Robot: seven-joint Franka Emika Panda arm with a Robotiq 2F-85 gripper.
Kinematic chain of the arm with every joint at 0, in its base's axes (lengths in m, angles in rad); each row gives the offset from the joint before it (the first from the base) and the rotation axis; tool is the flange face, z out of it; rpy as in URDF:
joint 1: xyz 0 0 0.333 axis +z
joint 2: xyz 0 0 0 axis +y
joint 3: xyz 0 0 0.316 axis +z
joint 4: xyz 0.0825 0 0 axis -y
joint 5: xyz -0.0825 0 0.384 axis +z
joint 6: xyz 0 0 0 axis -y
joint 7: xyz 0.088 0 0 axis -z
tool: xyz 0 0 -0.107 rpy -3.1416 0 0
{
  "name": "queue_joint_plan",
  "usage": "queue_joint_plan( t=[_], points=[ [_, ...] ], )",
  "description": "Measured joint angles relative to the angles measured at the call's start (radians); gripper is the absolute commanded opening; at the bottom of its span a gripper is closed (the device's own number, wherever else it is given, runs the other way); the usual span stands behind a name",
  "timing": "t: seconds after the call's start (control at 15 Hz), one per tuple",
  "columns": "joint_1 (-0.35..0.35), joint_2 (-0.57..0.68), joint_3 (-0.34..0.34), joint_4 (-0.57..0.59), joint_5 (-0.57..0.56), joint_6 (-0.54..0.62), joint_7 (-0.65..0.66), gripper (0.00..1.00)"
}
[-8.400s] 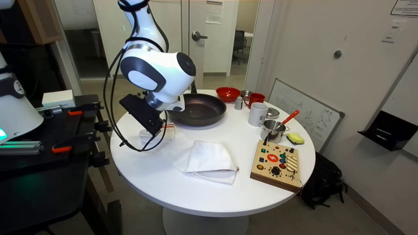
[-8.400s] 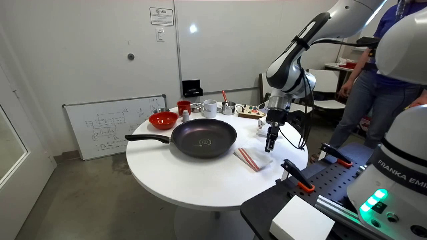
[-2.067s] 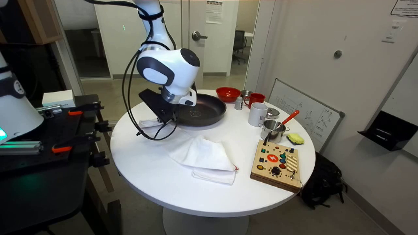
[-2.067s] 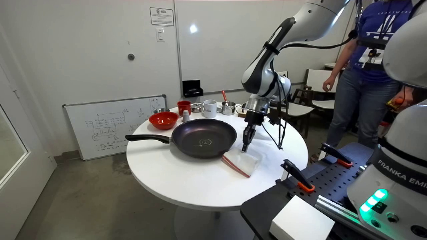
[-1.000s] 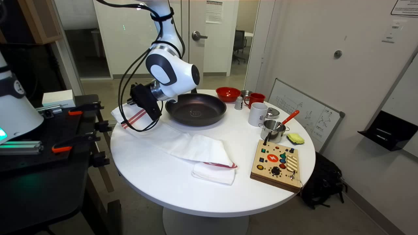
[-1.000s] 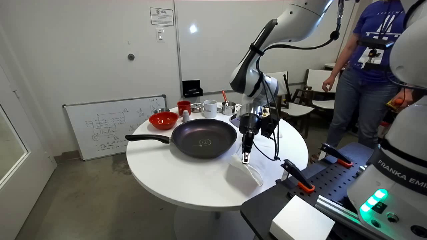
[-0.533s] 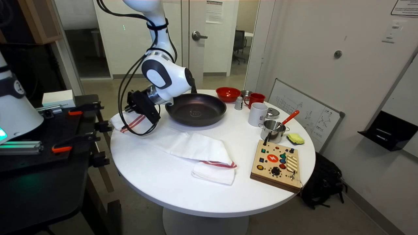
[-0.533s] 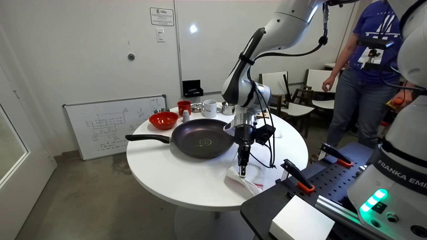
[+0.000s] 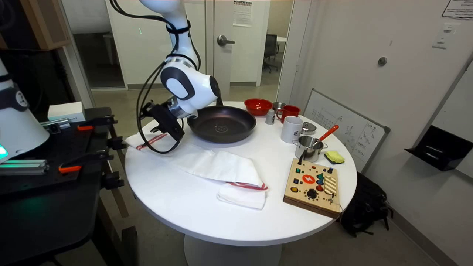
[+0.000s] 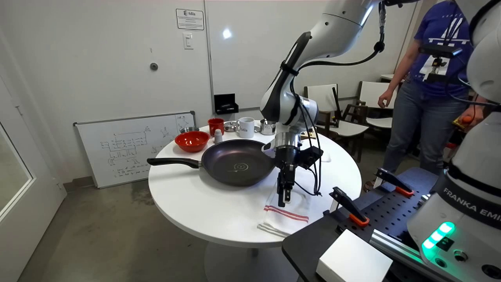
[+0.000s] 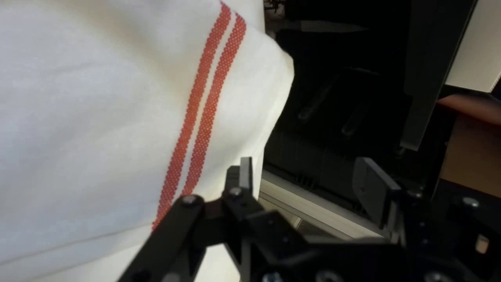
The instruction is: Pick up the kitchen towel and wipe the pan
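The white kitchen towel [image 9: 221, 166] is lying stretched across the round white counter [image 9: 177, 207], one end, marked by two red stripes, resting close to the rim on the side of the robot's base [image 9: 20, 122]. Over this end the robot arm [image 9: 188, 83] is hanging, and its fingers [image 11: 370, 192] are standing apart, a wide gap showing between them in the wrist view. There, one of them is overlapping the towel's edge beside the stripes while its partner is showing to one side of the cloth; whether either is touching the fabric, I cannot tell. The dark frying pan [image 9: 221, 125] is sitting flat on the counter near the towel in both exterior views, its handle [image 10: 174, 161] pointing away from the cloth. A red bowl [image 9: 258, 107] is standing near the pan, with a grey shaker [image 9: 270, 117] just beside it. A white mug [image 9: 291, 130] is standing between a red mug [image 9: 291, 112] and a steel pot [image 9: 312, 152], and a red-handled utensil [image 9: 329, 133] is leaning in that pot. A yellow sponge [image 9: 334, 156] is resting just beside the pot, and a wooden switch panel [image 9: 314, 184] is lying near both. In an exterior view, a person [image 10: 430, 125] in a blue T-shirt is standing beyond the robot's base.
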Motion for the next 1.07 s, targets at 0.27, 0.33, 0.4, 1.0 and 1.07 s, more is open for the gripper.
queue_joint_plan(
  t=[0.27, 0.33, 0.4, 1.0, 1.07],
  points=[
    [0.000, -0.022, -0.033, -0.004, 0.002, 0.121, 0.003, 1.00],
    [-0.001, -0.030, -0.046, -0.006, 0.003, 0.160, 0.006, 1.00],
    [-0.004, -0.038, -0.058, -0.011, 0.006, 0.202, 0.010, 1.00],
    [-0.051, -0.086, -0.124, -0.043, 0.005, 0.444, 0.072, 1.00],
    [-0.052, -0.088, -0.126, -0.044, 0.004, 0.470, 0.084, 1.00]
  ],
)
